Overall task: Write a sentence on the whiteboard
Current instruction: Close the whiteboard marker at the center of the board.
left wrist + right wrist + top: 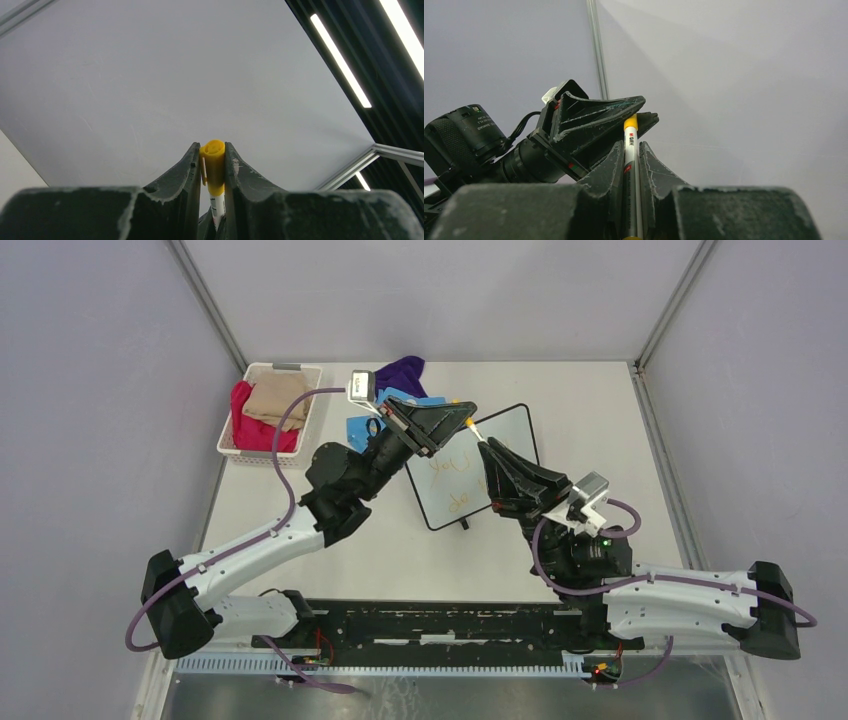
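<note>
Yellow-capped marker in R claw.

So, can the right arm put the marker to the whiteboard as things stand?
Probably not yet. The whiteboard lies far below the right gripper, but the marker it holds is also clamped at its yellow cap by the left gripper, so the tip looks covered and pinned.

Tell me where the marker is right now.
In the top view the marker sits over the whiteboard, bridging the left tool, shut on its yellow cap, and the right tool, shut on its barrel.
</note>
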Controlling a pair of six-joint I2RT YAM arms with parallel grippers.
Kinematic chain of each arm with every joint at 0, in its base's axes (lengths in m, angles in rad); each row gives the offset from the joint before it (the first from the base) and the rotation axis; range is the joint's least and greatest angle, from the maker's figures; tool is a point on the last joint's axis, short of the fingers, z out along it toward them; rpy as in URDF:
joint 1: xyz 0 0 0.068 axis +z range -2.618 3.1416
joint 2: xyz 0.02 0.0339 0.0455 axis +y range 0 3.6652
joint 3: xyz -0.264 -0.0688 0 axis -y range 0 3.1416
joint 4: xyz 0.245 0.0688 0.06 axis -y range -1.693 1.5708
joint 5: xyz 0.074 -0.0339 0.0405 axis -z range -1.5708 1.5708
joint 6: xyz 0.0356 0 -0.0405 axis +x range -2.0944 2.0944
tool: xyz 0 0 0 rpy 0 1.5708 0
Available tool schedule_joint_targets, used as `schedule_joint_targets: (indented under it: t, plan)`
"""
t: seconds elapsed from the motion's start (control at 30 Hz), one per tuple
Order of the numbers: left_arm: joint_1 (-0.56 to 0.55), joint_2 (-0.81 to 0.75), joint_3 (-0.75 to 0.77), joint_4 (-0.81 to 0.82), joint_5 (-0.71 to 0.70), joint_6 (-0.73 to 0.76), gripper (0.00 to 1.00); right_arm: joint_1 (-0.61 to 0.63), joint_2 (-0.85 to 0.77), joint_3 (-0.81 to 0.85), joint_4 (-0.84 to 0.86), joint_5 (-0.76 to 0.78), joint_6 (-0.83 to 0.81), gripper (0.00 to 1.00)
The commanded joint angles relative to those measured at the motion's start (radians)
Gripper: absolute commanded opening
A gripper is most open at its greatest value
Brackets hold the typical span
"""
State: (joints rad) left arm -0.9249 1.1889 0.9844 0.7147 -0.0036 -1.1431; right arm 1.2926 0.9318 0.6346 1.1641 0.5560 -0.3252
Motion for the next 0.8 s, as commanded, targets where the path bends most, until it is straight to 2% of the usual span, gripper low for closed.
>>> schedule_joint_targets:
  t: [0.0,0.33,0.63,0.7,0.77]
  plan:
    - [-0.102,0.011,-0.020,-0.031,0.245,0.050,0.02,-0.046,0.028,0.065,-0.047,0.057,0.036,0.00]
    - [-0.118,0.008,-0.030,-0.040,0.247,0.060,0.02,-0.063,0.038,0.088,-0.071,0.062,0.094,0.00]
    - [-0.118,-0.048,-0.047,-0.065,0.173,0.090,0.02,-0.063,0.022,0.071,-0.094,0.061,0.098,0.00]
    - [-0.117,-0.065,-0.042,-0.084,0.154,0.107,0.04,-0.063,0.015,0.071,-0.100,0.059,0.101,0.00]
    - [-0.117,-0.079,-0.038,-0.098,0.136,0.121,0.12,-0.063,0.012,0.071,-0.104,0.056,0.101,0.00]
